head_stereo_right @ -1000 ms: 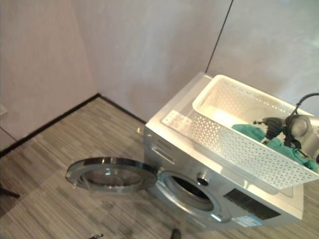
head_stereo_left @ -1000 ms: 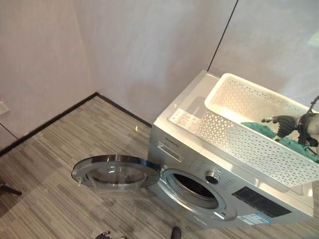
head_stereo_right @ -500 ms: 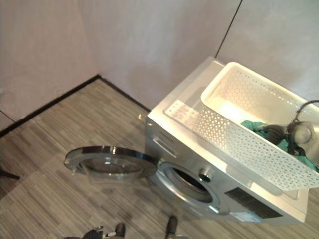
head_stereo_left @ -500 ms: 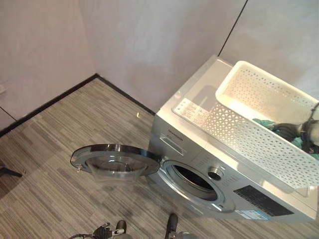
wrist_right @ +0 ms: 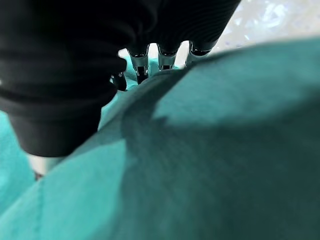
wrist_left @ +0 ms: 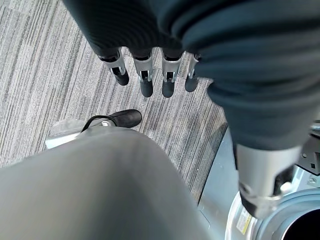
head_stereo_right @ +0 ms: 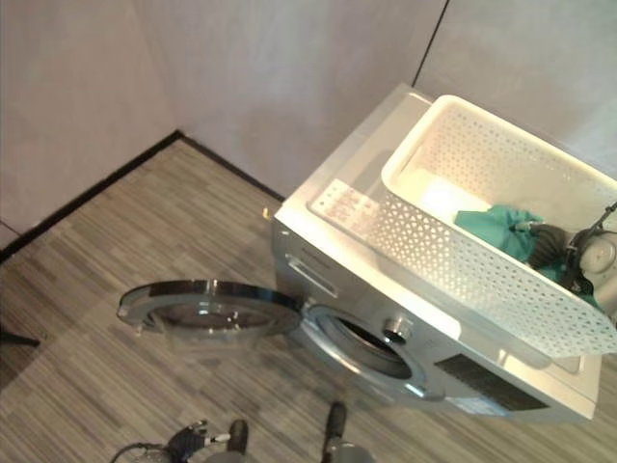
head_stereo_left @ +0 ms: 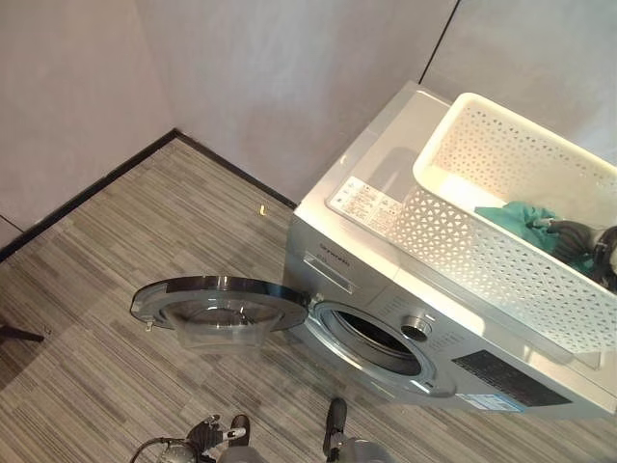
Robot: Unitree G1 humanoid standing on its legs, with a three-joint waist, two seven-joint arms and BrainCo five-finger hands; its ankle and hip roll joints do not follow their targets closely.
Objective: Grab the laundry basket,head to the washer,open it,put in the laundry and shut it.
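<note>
Right eye view: the right hand (head_stereo_right: 549,243) is down inside the white basket (head_stereo_right: 453,275) on top of the washer (head_stereo_right: 357,289), its fingers buried in the green cloth (head_stereo_right: 501,227), so I cannot tell their grip. The washer door (head_stereo_right: 207,309) hangs open below. The left hand (wrist_left: 150,75) hangs over the floor (wrist_left: 45,75), fingers straight.

the washer (head_stereo_left: 386,289) drum mouth (head_stereo_left: 378,340) gapes unblocked, door (head_stereo_left: 220,307) swung fully aside.
</note>
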